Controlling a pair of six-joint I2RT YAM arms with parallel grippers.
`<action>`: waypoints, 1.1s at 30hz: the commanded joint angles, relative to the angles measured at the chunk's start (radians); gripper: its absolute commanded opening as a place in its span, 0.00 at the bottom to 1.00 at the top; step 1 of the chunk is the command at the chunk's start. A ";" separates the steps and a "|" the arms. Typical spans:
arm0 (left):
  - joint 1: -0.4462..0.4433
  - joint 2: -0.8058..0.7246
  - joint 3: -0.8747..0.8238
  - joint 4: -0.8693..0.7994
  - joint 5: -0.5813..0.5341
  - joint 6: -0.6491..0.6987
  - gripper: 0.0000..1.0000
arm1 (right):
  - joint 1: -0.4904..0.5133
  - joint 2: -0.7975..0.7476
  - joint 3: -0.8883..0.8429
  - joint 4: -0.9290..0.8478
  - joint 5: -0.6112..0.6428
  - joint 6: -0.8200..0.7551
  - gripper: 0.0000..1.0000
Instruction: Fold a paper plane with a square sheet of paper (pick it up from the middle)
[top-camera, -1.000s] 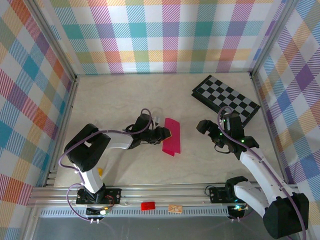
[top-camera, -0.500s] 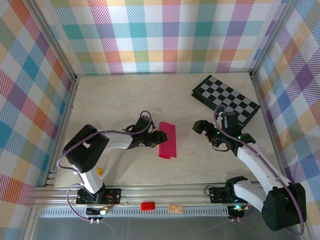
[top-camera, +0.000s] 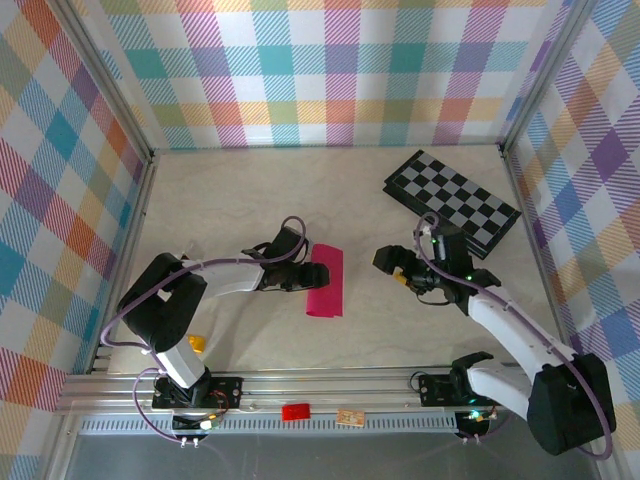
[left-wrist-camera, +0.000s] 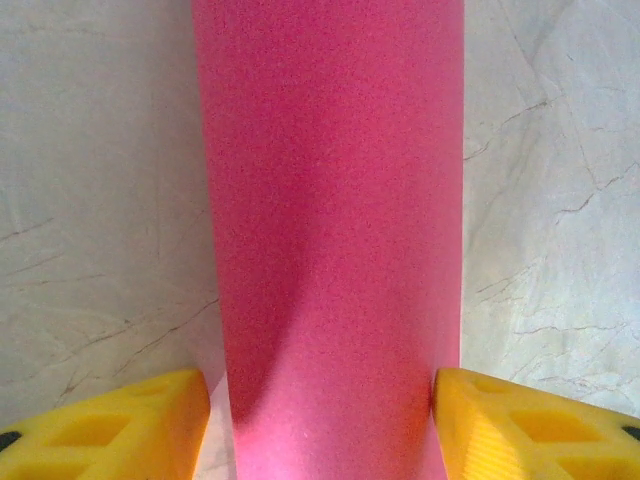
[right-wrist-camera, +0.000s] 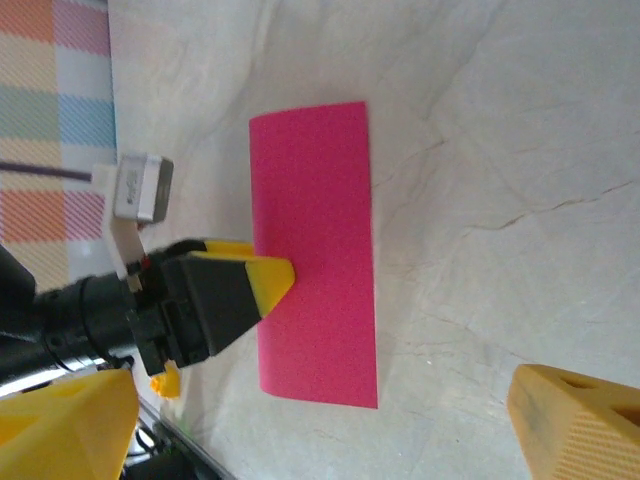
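Magenta-pink, the square sheet of paper (top-camera: 324, 283) lies folded into a narrow strip near the middle of the pale marbled counter (top-camera: 230, 200) in the top view. The left end effector (top-camera: 302, 275) reaches in from the left to the sheet's left edge. The right end effector (top-camera: 392, 268) hangs near the sheet's right side, apart from it, and a black-and-grey checkerboard (top-camera: 452, 200) sits farther back on the right. From the left wrist, the sheet (left-wrist-camera: 330, 230) lies flat and runs up the frame. The yellow fingertips (left-wrist-camera: 110, 430) are parted to either side of it, about as wide as the strip, gripping nothing. From the right wrist, the sheet (right-wrist-camera: 315, 250) lies ahead on the counter, with one yellow tip of the left end effector over its edge. The right end effector's own yellow fingers (right-wrist-camera: 575, 425) stand wide apart with bare counter between them, holding nothing.
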 joint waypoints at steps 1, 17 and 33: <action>0.023 -0.032 0.011 -0.098 -0.042 0.054 0.62 | 0.039 0.044 0.025 0.027 -0.020 -0.010 0.92; 0.086 -0.047 0.011 -0.159 0.030 0.150 0.57 | 0.187 0.183 -0.014 0.170 0.059 0.082 0.77; 0.088 0.070 0.096 -0.264 0.057 0.206 0.64 | 0.234 0.275 -0.015 0.273 0.052 0.136 0.61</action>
